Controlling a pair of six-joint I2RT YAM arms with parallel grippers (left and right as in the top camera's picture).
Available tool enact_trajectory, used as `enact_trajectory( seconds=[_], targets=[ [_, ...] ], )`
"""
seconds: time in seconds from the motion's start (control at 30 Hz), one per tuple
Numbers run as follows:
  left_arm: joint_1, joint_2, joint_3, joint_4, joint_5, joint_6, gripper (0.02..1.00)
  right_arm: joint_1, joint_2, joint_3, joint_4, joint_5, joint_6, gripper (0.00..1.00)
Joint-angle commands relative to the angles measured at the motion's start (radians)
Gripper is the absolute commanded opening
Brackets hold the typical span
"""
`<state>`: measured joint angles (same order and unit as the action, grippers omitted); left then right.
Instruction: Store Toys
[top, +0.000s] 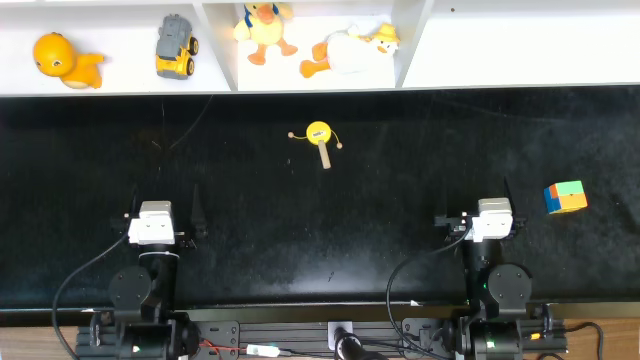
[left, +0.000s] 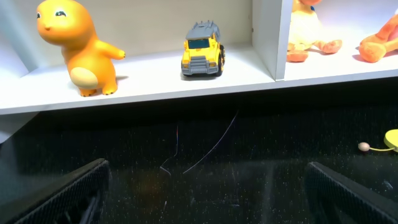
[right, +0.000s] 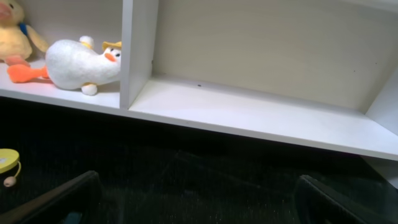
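The left gripper (left: 208, 196) and the right gripper (right: 199, 202) both stand spread and empty. The cube (top: 565, 197) lies near the right one's outer side. The rattle (top: 319, 134) lies farther ahead, between them. Its thin, flat handle may slip out of a grasp.

The yellow duck plush (top: 265, 25), in the middle compartment of the shelf (top: 480, 60), loses the top of its head to the top view's edge. The left wrist view crops it to belly and orange feet. In the right wrist view the white goose plush (right: 84, 62) has part of its head hidden behind the divider (right: 137, 53). The rattle drum (top: 319, 133) is cut off in both wrist views. The fingers of the left pincer (left: 207, 163) and right pincer (right: 199, 176) are cropped to dark tips.
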<state>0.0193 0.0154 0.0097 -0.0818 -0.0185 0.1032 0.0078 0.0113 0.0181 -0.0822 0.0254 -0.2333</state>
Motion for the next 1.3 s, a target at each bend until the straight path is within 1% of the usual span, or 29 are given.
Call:
enact_trajectory(
  seconds=[0.03,0.27,0.33,0.4,0.47,0.5,0.6,0.73,0.77,0.83,0.97,1.0,1.07,1.2,1.3],
  targets=[
    [0.000,-0.013,-0.002,-0.002,0.017,-0.003,0.998,-0.002,-0.007,-0.013,0.005,-0.007,0.001,0.996],
    [0.000,-0.013,-0.002,-0.002,0.017,-0.003,0.998,0.001,0.001,-0.010,0.000,-0.007,0.001,0.996],
    [0.000,-0.013,-0.002,-0.002,0.017,-0.003,0.998,0.006,0.038,0.011,-0.041,-0.005,-0.001,0.996],
    [0.000,-0.013,-0.002,-0.002,0.017,-0.003,0.996,0.012,0.091,0.041,-0.060,0.025,-0.014,0.996],
    [0.000,-0.013,-0.002,-0.002,0.017,-0.003,0.998,0.026,0.155,0.094,-0.117,0.031,-0.014,0.996],
    [0.000,-0.013,-0.002,-0.002,0.017,-0.003,0.998,0.048,0.222,0.156,-0.182,0.031,-0.014,0.996],
    [0.000,-0.013,-0.002,-0.002,0.017,-0.003,0.998,0.107,0.364,0.264,-0.261,0.021,-0.013,0.996],
    [0.000,-0.013,-0.002,-0.002,0.017,-0.003,0.998,0.217,0.569,0.415,-0.366,0.011,-0.005,0.996],
    [0.000,-0.013,-0.002,-0.002,0.017,-0.003,0.998,0.243,0.620,0.455,-0.398,0.008,0.009,0.993],
    [0.000,-0.013,-0.002,-0.002,0.017,-0.003,0.998,0.286,0.711,0.527,-0.464,0.009,0.070,0.993],
    [0.000,-0.013,-0.002,-0.003,0.017,-0.003,0.998,0.343,0.911,0.678,-0.624,0.006,0.304,0.998],
    [0.000,-0.013,-0.002,-0.002,0.017,-0.003,0.998,0.355,0.966,0.714,-0.659,-0.003,0.367,0.996],
    [0.000,-0.013,-0.002,-0.002,0.017,-0.003,0.998,0.378,1.069,0.784,-0.716,-0.029,0.456,0.996],
    [0.000,-0.013,-0.002,-0.002,0.017,-0.003,0.998,0.436,1.289,0.924,-0.787,-0.044,0.530,0.996],
    [0.000,-0.013,-0.002,-0.002,0.017,-0.003,0.998,0.486,1.423,1.005,-0.787,-0.043,0.529,0.996]
  ],
)
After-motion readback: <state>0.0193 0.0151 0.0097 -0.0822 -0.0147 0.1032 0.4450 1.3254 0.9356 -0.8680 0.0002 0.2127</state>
